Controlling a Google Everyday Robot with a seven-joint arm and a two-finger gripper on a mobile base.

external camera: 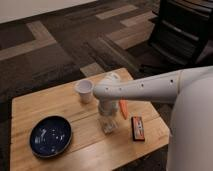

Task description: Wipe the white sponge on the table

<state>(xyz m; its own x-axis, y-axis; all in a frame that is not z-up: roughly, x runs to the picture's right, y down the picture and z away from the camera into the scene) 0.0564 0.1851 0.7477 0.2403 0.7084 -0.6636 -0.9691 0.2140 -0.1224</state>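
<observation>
The white sponge is a small whitish-grey block held above the light wood table, just right of the middle. My gripper points straight down from the white arm that reaches in from the right. It is shut on the sponge and holds it above the tabletop. The gripper body hides the sponge's upper part.
A dark blue bowl sits at the front left. A white cup stands behind the gripper. An orange stick and a dark red-edged bar lie right of the sponge.
</observation>
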